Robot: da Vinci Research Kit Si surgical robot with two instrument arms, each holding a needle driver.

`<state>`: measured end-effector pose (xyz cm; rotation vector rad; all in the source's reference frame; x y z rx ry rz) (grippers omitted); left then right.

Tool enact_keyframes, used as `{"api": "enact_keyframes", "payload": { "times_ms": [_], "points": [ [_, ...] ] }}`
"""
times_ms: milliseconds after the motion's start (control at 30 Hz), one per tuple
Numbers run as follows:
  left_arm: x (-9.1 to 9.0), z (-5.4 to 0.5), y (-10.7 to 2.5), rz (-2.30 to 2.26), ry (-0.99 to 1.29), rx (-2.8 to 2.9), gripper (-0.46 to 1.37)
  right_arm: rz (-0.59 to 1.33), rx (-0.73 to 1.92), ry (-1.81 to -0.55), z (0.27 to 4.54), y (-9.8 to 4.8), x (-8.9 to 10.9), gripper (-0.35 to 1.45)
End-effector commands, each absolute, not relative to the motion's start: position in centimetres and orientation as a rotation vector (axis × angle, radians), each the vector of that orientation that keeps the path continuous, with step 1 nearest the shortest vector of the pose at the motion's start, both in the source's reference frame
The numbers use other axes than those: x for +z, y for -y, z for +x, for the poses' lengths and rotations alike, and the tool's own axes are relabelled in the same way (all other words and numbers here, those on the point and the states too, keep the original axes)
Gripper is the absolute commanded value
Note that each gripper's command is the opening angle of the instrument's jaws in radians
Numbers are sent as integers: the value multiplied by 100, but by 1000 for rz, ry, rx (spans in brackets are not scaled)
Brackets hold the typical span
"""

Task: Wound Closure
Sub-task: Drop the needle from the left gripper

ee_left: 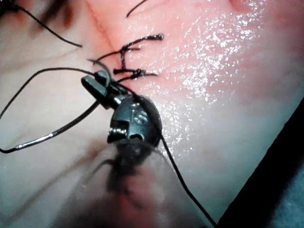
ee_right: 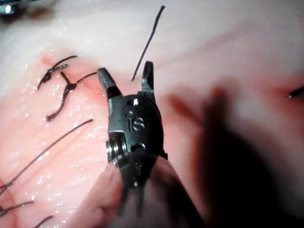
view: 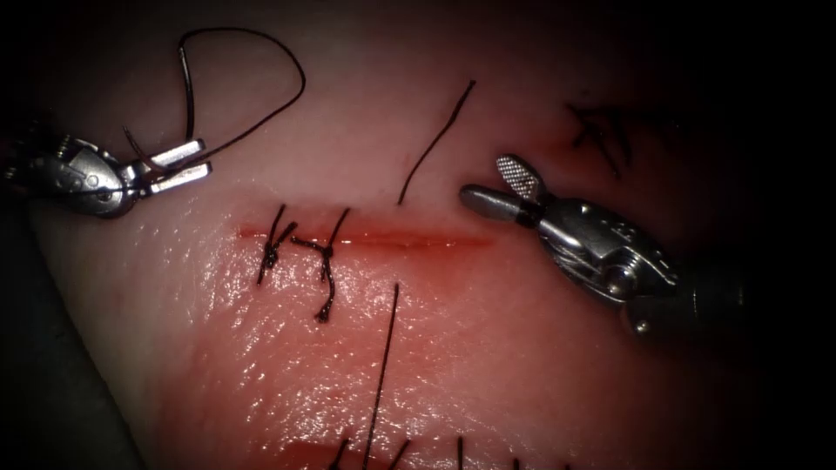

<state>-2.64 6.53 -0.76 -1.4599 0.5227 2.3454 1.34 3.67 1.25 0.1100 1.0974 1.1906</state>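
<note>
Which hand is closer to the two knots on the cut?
Left. The left hand sits just up-left of the knots, shut on the needle. The right hand, open and empty, hovers past the cut's right end.

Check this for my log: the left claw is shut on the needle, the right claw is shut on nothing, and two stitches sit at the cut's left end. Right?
One slip: the right claw is open, not shut; the endoscope view shows its jaws spread, holding nothing. The rest stands: the left claw is shut on the needle, and two stitches sit at the left end of the cut.

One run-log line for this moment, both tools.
left pincer: shut on needle, left of cut | right pincer: open, empty | needle: in left pincer | knotted stitches: across cut
</note>
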Motion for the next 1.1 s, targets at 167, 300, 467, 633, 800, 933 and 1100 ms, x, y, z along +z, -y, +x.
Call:
{"api": "enact_keyframes", "payload": {
  "times_ms": [167,300,467,633,800,933,1100],
  "points": [
    [-70,-266,-658,-1392,-401,2486,-35,114,1184,-1092,133,-364,126,114],
    [-63,-267,-665,-1302,-375,2593,-35,115,1183,-1093,133,-362,124,113],
    [-57,-268,-674,-1203,-402,2696,-35,116,1181,-1093,133,-361,123,112],
    [-54,-267,-686,-1062,-462,2840,-35,116,1178,-1095,134,-358,124,111],
    [-50,-266,-690,-983,-449,2947,-35,114,1172,-1100,134,-352,128,108],
    [-48,-265,-691,-901,-391,3038,-35,113,1166,-1100,135,-347,130,106],
    [-46,-264,-692,-803,-328,3127,-35,114,1162,-1099,135,-344,132,106]
  ]
}}
